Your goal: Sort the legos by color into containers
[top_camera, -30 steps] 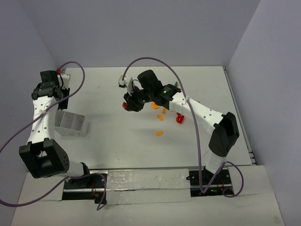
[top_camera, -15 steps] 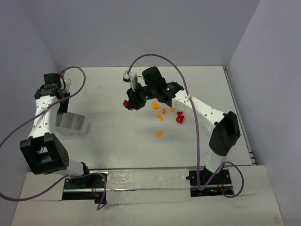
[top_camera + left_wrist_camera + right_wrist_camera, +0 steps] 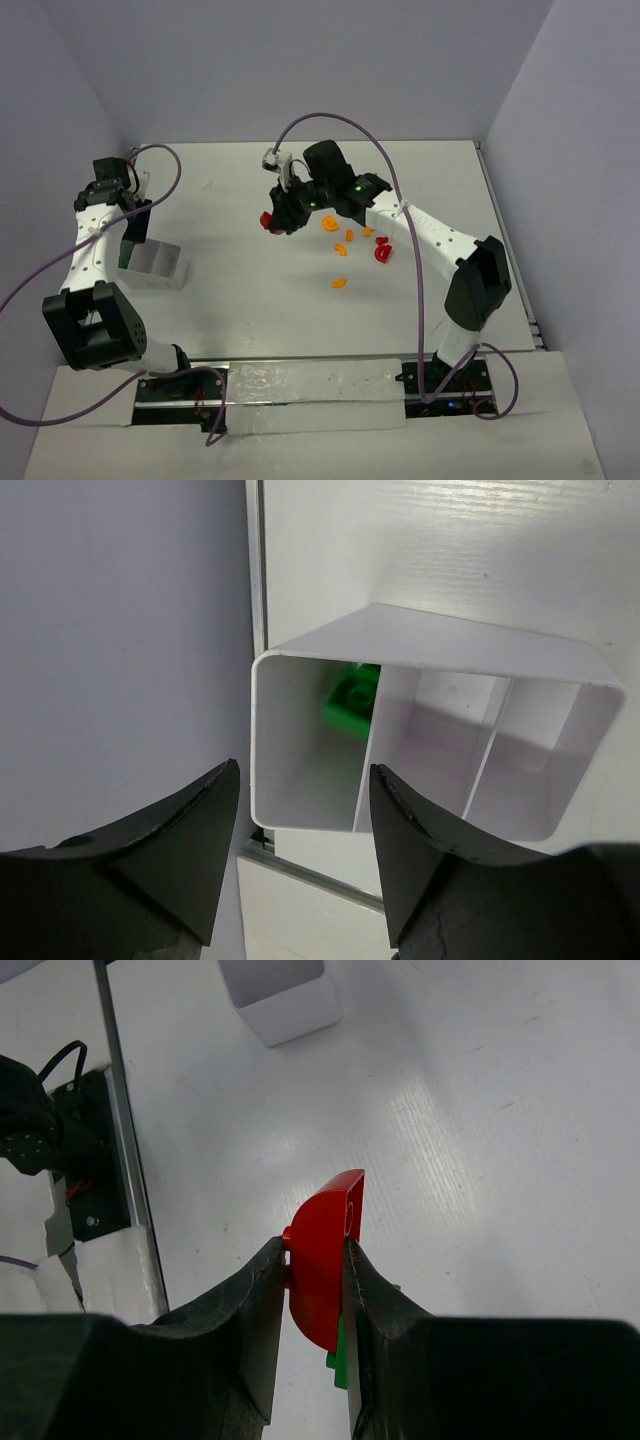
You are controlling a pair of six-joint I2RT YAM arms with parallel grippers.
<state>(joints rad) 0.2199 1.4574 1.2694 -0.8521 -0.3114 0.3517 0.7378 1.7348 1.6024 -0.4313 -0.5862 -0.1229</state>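
Since our right fingers [image 3: 250, 1330] clamp the red half-disc [image 3: 325, 1230], we should carry it left to the tray [image 3: 470, 650], avoiding the compartment holding the green block [image 3: 352, 698]; our left fingers [image 3: 170, 850] hang apart.

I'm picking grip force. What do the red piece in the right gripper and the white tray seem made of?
Red half-disc: likely hard plastic, glossy, highlights on its curved edge. White tray: probably thin rigid plastic, smooth satin, thin even walls.
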